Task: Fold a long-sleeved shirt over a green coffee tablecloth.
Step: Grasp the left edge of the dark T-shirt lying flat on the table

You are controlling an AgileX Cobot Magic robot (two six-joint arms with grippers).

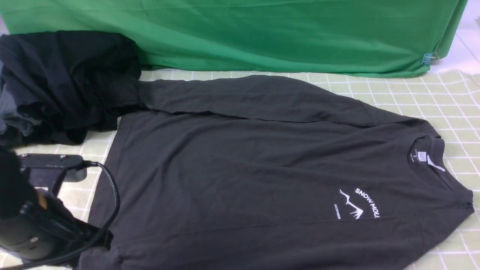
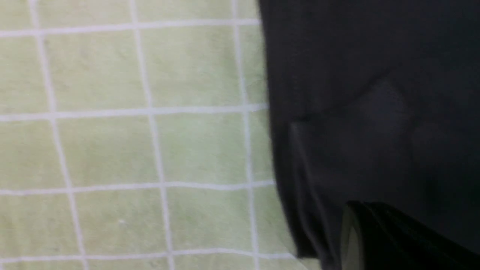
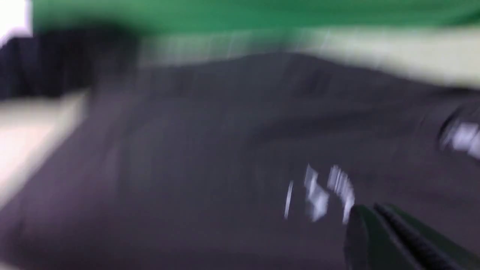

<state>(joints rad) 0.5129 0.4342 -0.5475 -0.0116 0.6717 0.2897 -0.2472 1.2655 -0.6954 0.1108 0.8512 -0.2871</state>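
Lying flat, seemingly soft charcoal shirt (image 1: pixel 243 168) covers white-gridded tablecloth (image 1: pixel 431 93).

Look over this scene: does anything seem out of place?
The long-sleeved shirt lies flat on the green checked tablecloth, but its far sleeve runs into the heap of black garments, hiding the cuff.

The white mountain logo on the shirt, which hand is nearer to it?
Right. The right hand is up in the air but nearer to the logo on the shirt chest; the left hand is far off at the hem.
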